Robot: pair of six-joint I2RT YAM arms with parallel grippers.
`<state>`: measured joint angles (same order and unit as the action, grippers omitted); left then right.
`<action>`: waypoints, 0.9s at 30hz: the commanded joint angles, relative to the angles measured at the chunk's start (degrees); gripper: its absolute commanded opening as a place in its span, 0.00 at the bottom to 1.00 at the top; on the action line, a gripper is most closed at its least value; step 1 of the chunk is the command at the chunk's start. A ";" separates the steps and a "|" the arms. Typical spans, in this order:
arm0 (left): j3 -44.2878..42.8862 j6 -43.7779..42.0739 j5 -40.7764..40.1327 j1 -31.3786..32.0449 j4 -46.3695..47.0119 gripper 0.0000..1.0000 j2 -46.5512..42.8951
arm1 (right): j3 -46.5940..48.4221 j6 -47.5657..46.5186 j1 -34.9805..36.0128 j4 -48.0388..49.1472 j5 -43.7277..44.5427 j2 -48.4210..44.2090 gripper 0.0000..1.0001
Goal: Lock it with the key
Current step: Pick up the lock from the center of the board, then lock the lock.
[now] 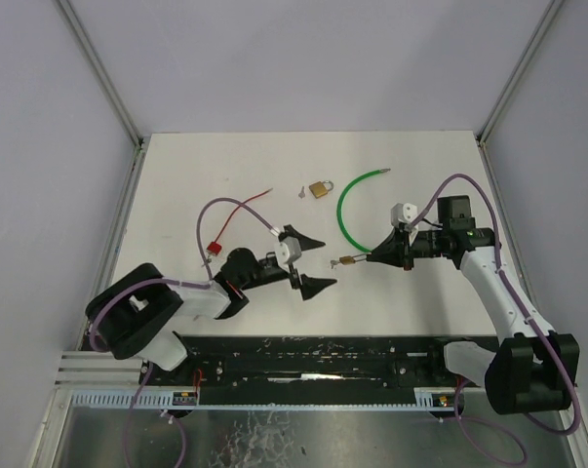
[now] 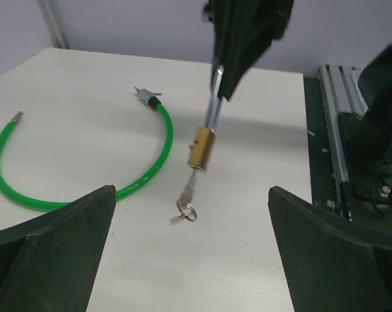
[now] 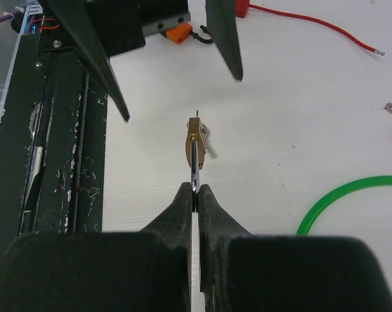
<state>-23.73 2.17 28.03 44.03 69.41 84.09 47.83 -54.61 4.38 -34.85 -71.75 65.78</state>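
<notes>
Mid-frame, the right gripper (image 1: 373,257) clamped the padlock (image 1: 346,260) by its shackle (image 2: 214,110), apparently presenting the key (image 2: 189,192) to the wide-open left gripper (image 1: 311,263).

Right wrist view: padlock shackle (image 3: 194,162) partly hidden inside right gripper (image 3: 194,190); green cable (image 3: 352,188) cut off at edge.

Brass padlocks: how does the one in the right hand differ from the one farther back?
The held brass padlock hangs by its shackle from the right hand, a key in it; the far brass padlock lies flat, untouched, a loose key beside it. Both small, brass.
</notes>
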 commanded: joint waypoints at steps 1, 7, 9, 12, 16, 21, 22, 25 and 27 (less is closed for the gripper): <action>-0.09 -10.26 0.64 3.48 10.99 0.98 4.67 | 1.38 -0.64 0.19 -0.22 -5.05 -1.60 0.00; -4.79 -11.72 0.85 3.96 4.63 0.89 6.86 | 0.56 -4.22 0.23 -1.00 -6.60 -1.57 0.00; -6.03 -11.85 2.41 3.96 1.97 0.84 7.08 | 0.14 -5.12 0.28 -1.06 -7.22 -1.54 0.00; -7.50 -12.16 3.74 3.98 -1.41 0.75 7.41 | -0.38 -6.01 0.34 -0.94 -7.97 -1.36 0.00; -9.71 -12.44 6.05 3.96 -6.13 0.61 7.91 | -0.93 -6.33 0.53 -0.45 -8.37 -1.35 0.00; -11.31 -13.07 7.57 3.96 -9.49 0.51 8.36 | -1.22 -6.38 0.56 0.00 -8.36 -1.30 0.00; -11.42 -13.09 7.76 3.96 -9.76 0.50 8.34 | -1.24 -6.37 0.54 0.03 -8.40 -1.35 0.00; -11.75 -13.17 8.41 3.96 -10.26 0.45 8.51 | -1.31 -6.37 0.60 0.11 -8.41 -1.27 0.00; -12.18 -13.18 8.67 3.96 -10.98 0.40 8.53 | -1.34 -6.39 0.58 0.13 -8.31 -1.27 0.00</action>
<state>-33.89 -9.56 34.76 47.94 59.40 91.96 46.39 -59.88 4.51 -35.42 -76.40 65.32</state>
